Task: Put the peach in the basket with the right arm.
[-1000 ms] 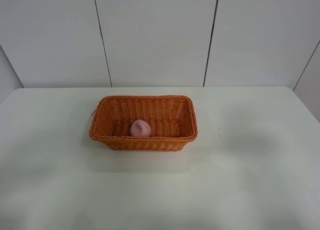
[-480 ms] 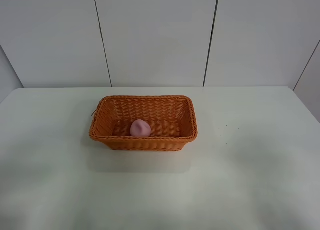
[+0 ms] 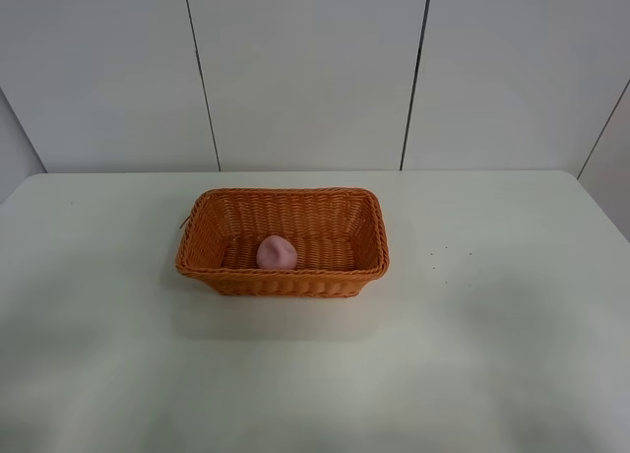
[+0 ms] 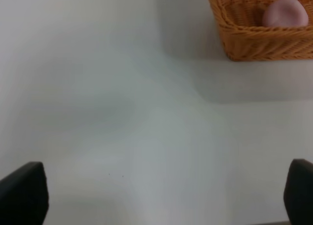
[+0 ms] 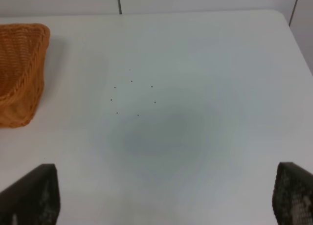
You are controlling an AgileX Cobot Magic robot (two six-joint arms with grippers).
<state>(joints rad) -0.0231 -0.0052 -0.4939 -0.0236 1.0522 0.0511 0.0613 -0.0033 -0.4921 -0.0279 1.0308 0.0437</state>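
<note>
peach: your peach already sits inside the basket, on the floor near the front wall, a bit left of centre; also seen over the rim in the left wrist view.
table: white table, bare around the basket apart from a few tiny dark specks on the right side.
basket: wicker basket, long axis runs left-right across the table, upright, mid-table; one end shows in the right wrist view.
right pincer: you see only the two dark fingertips at the frame's lower corners, set wide apart, nothing between them, over bare table; midpoint.
left pincer: same picture, tips far apart at the corners, holding nothing; fully open.
key relation: from your right pincer the basket and peach lie off toward the table's middle, well apart; neither arm shows in the high view, so both are pulled back from the work area.
task state: judged done, fruit is in, nothing gripped.
next for you: likely nothing but parking the right arm; no reach toward the basket needed.
</note>
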